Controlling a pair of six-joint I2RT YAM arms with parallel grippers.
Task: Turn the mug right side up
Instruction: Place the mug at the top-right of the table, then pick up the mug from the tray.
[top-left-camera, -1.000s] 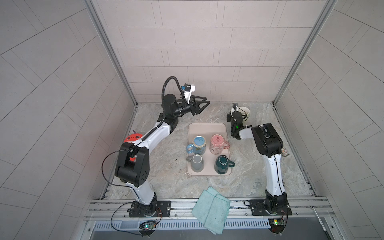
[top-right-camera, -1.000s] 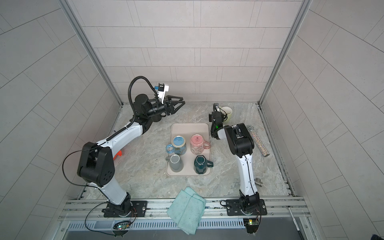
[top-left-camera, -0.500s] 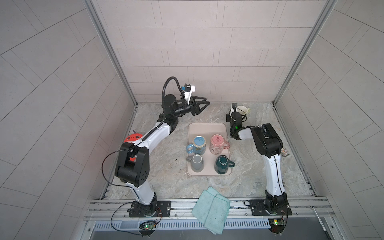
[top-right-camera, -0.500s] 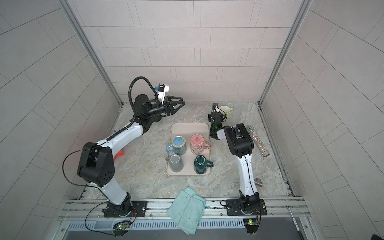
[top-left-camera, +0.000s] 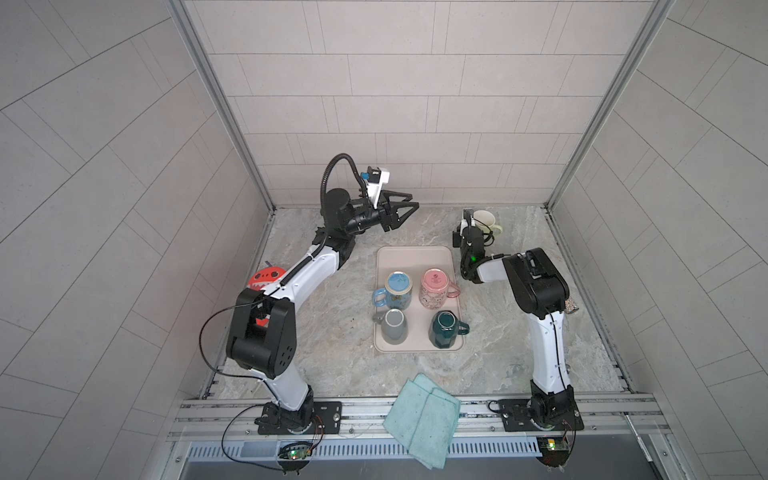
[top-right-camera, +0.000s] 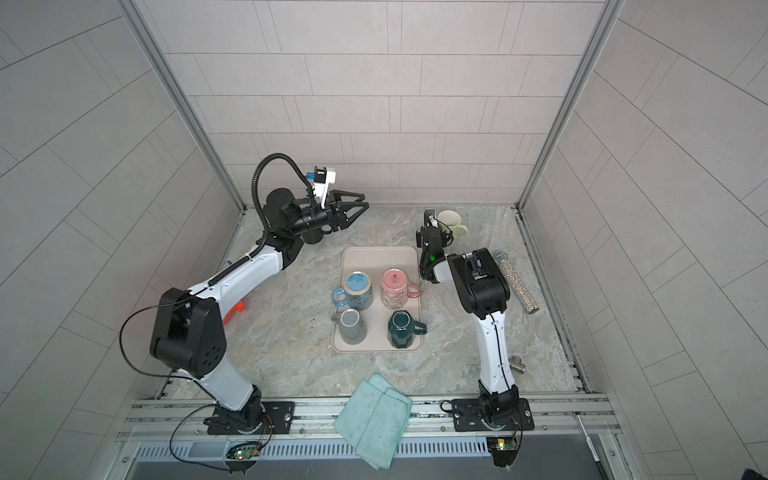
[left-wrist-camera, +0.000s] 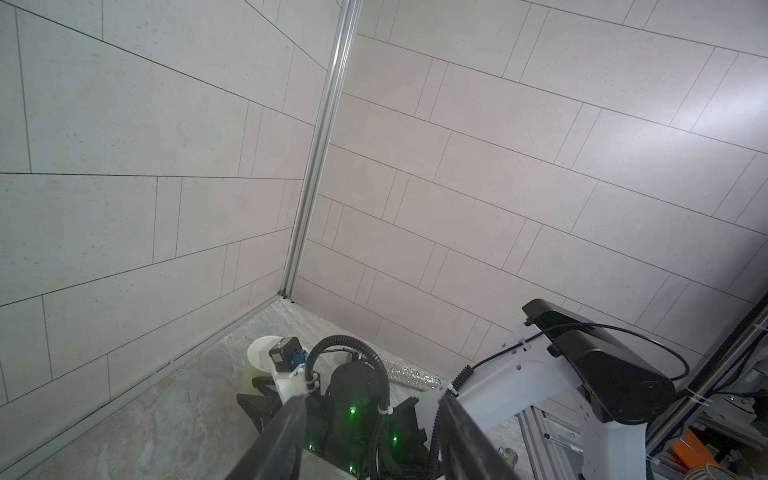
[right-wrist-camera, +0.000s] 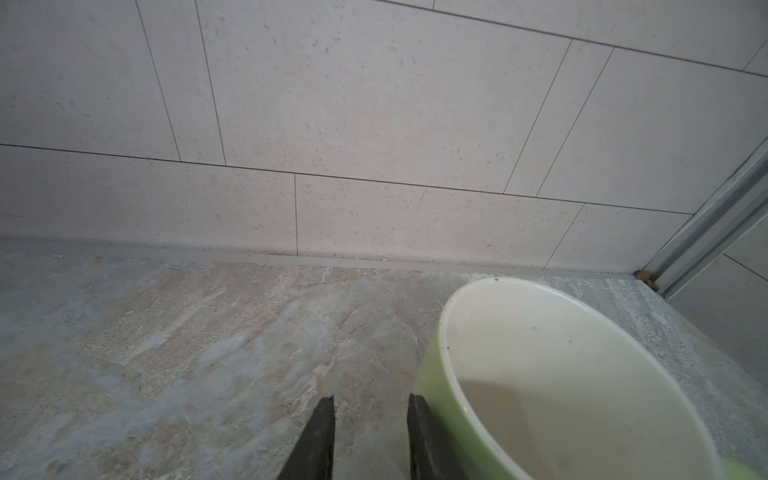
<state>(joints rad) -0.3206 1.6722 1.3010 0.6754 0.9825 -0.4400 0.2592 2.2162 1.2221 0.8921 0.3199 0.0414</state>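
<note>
Mug (top-left-camera: 486, 219) stands mouth-up on the table (top-left-camera: 434, 230) near the back wall, off the tray (top-left-camera: 415, 250). We see the right gripper (right-wrist-camera: 371, 401) beside it, jaws narrowly apart and empty. The left gripper (top-left-camera: 412, 200) hangs half-open, empty. The flip looks done to us; next we must back away without nudging it.

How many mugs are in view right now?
5. Four on the tray: blue mug, pink mug, grey mug, dark green mug. A pale green mug stands upright at the back, beside the right hand. More could be hidden.
</note>
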